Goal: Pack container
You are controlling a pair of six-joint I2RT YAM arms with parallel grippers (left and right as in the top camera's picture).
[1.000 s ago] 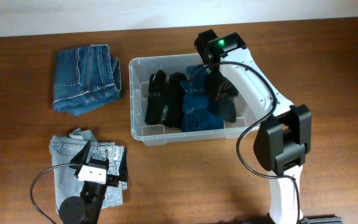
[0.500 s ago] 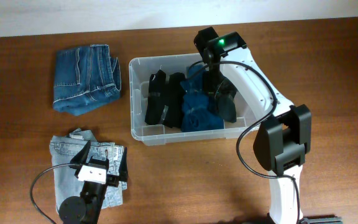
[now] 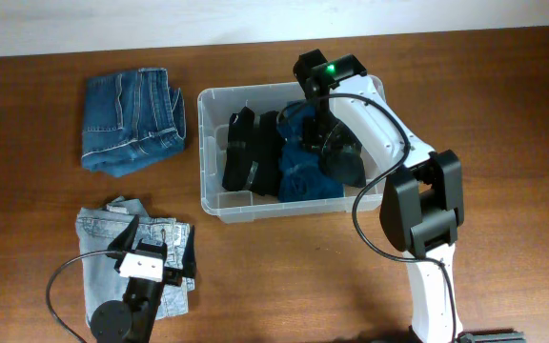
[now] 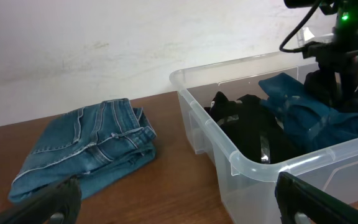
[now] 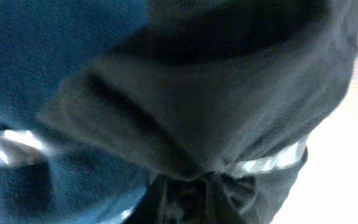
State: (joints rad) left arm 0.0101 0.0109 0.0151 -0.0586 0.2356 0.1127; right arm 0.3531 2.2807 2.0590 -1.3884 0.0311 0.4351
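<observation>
Packing step in hand, by judgement: seating a garment inside the container (image 3: 255,210), which stood mid-table (image 3: 503,95), part filled.

Contents: black garments (image 3: 251,152) at the left end; dark blue jeans (image 3: 303,176) in the middle; a dark grey piece (image 3: 349,167) at the right end.

Right gripper (image 3: 324,143): reached down into the bin, over the seam between the blue jeans and the grey piece. Its wrist view was filled by dark cloth pressed close; the jaws were nearly shut; whether they were starting to open could not be told.

Left gripper (image 4: 178,186): fingers spread wide, empty, well above faded light jeans (image 3: 98,233) at the near left.

Outside the bin: folded blue jeans (image 3: 132,119), well apart at the far left.

Next move, by judgement: free the right gripper from the cloth without dragging it back up, then lift clear of the rim.
</observation>
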